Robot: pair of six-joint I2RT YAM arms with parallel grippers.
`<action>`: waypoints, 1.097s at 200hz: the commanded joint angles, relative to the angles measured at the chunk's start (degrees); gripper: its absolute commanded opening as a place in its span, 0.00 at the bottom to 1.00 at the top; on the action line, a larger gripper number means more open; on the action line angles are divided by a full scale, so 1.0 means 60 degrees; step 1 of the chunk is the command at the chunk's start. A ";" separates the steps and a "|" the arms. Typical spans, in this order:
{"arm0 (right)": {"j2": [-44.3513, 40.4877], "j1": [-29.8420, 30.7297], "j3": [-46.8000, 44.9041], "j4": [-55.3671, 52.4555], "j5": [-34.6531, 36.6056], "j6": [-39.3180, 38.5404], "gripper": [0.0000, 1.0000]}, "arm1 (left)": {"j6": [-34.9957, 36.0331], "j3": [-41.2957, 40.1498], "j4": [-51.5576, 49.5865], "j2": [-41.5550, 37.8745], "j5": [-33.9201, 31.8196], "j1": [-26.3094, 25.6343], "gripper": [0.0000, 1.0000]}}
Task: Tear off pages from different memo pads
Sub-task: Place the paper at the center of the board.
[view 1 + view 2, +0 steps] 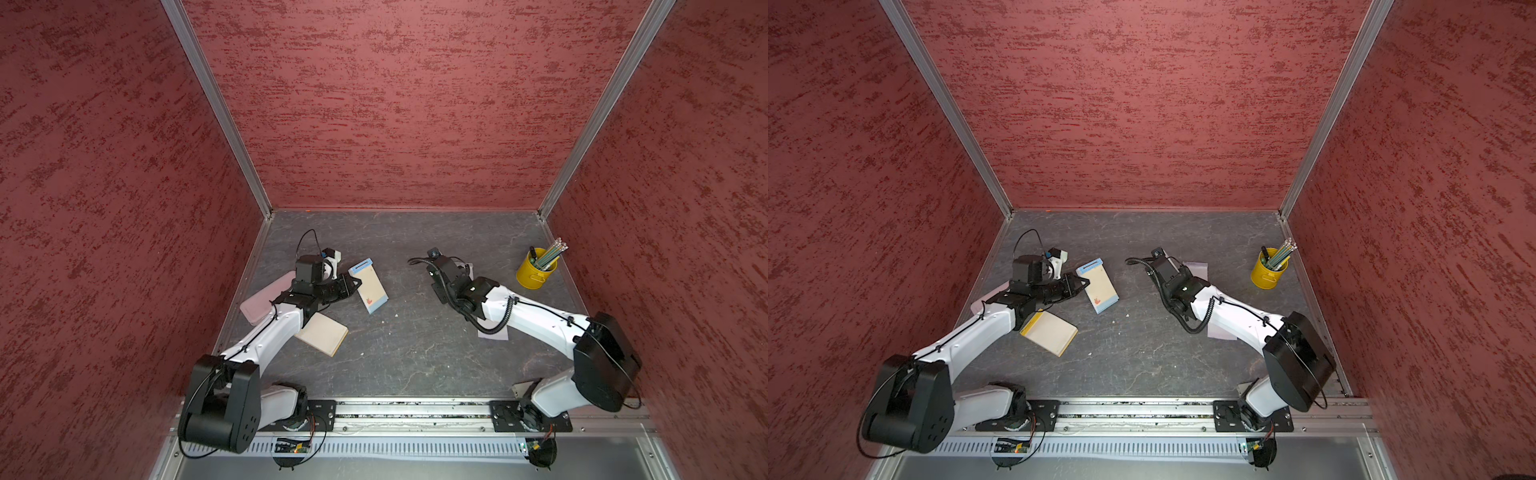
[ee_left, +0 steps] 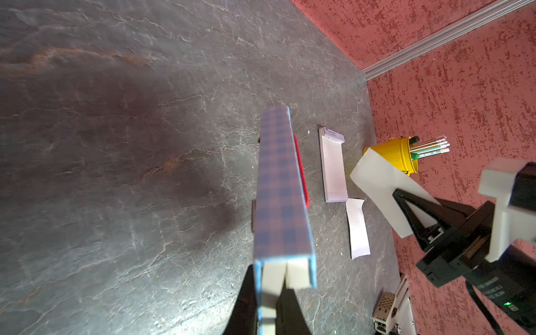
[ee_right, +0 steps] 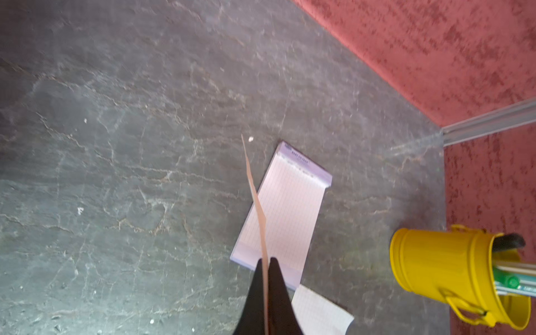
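Both top views: high over front edge of tabletop (image 1: pixel 415 357), tilted down twd back wall (image 1: pixel 395 104), wide, whole cell in frame; near-identical overlap. Left wrist cam: close behind left tool (image 2: pixel 268 301), low, looking across tabletop at lavender pad (image 2: pixel 333 168) & yellow pencil cup (image 2: pixel 388 153). Right wrist cam: behind right tool (image 3: pixel 266 290), nearer same pad & cup. Cup also in both top views, far right.

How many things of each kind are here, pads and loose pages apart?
Thick memo pads: 3 (cream pad, blue-bordered pad, lavender pad)
Thin loose pages: 2 (lavender page, cream page in the right claw)
Pink rounded case: 1
Yellow metal cup of pencils: 1
Total: 7
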 commanded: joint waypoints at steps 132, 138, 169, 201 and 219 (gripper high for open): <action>0.1835 0.0699 -0.1011 -0.1398 -0.2427 0.2248 0.06 | -0.0178 0.1082 0.0735 0.2040 0.0696 -0.0956 0.00; 0.1843 0.0699 -0.1013 -0.1381 -0.2670 0.2225 0.08 | -0.0155 0.1127 0.0722 0.2087 0.0707 -0.0944 0.00; 0.2145 0.0707 -0.0760 -0.1794 -0.3173 0.2241 0.38 | -0.0118 0.1444 0.0685 0.2477 0.0736 -0.1042 0.00; 0.1458 0.0692 -0.0726 -0.1950 -0.3867 0.2081 0.61 | -0.0020 0.1790 0.0568 0.2862 0.0798 -0.1116 0.00; 0.0839 0.0618 -0.0622 -0.2091 -0.4415 0.1871 0.66 | 0.0114 0.2078 0.0341 0.3124 0.0765 -0.1138 0.00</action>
